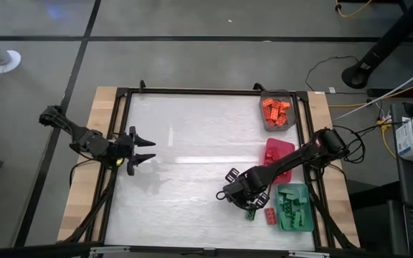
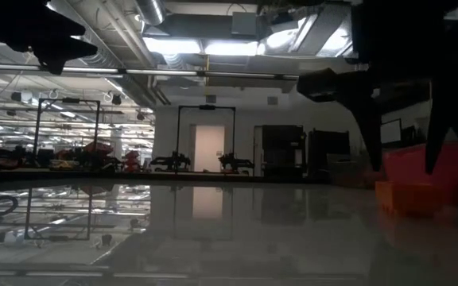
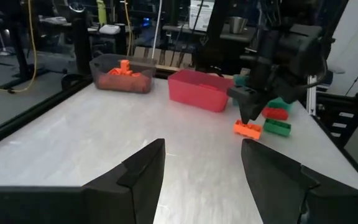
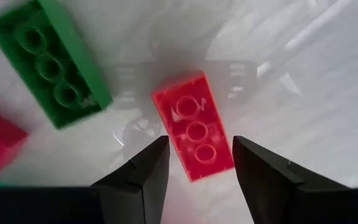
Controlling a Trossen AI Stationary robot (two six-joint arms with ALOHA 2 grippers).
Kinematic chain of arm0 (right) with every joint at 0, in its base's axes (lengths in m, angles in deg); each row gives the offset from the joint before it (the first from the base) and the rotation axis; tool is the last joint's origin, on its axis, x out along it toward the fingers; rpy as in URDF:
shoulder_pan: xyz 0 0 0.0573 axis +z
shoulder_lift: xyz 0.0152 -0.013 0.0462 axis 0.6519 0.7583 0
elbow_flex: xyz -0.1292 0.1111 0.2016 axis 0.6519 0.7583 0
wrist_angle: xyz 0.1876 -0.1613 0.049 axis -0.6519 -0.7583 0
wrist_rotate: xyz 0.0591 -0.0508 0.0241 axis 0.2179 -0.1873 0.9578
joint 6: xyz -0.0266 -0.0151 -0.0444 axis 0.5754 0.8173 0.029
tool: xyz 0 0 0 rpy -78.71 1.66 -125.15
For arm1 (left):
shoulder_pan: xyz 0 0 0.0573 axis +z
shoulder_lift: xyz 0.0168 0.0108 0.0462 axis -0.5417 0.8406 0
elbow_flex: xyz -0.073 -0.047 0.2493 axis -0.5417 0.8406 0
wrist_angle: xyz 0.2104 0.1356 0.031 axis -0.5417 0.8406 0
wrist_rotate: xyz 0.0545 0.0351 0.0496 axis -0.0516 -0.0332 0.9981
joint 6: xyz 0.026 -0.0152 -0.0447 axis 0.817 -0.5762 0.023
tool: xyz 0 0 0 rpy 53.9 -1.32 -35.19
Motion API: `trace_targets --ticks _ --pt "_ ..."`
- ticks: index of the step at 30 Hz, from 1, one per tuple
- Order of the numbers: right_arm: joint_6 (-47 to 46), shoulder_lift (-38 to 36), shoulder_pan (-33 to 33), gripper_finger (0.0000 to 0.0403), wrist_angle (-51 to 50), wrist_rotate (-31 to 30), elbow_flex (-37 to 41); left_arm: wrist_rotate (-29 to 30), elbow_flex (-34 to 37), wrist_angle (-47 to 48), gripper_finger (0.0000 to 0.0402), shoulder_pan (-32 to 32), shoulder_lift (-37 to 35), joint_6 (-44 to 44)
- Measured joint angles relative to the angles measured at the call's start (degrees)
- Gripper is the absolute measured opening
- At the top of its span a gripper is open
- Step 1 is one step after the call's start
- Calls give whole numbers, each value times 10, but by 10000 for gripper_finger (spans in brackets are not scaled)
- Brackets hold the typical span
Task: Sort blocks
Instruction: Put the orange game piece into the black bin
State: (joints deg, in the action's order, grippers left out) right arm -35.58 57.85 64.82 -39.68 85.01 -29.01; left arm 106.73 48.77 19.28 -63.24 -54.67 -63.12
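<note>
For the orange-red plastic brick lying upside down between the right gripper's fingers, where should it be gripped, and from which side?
Grip the orange-red plastic brick across its two long side walls, near the middle, coming straight down from above. It lies flat on the white table, hollow underside up, so those walls are parallel and exposed. The right gripper is open and already straddles its near end.

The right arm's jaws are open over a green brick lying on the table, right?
Not quite. The brick between the open jaws of the right gripper is orange-red, as the right wrist view shows. The green brick lies off to one side.
</note>
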Motion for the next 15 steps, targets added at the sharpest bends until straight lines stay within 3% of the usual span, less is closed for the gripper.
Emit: trace_targets --ticks 5,15 --pt "11 17 0 177 3 -8 0 30 6 10 200 -11 -20 6" --pt "27 40 -2 177 28 -20 1 54 86 4 200 -16 -86 -26"
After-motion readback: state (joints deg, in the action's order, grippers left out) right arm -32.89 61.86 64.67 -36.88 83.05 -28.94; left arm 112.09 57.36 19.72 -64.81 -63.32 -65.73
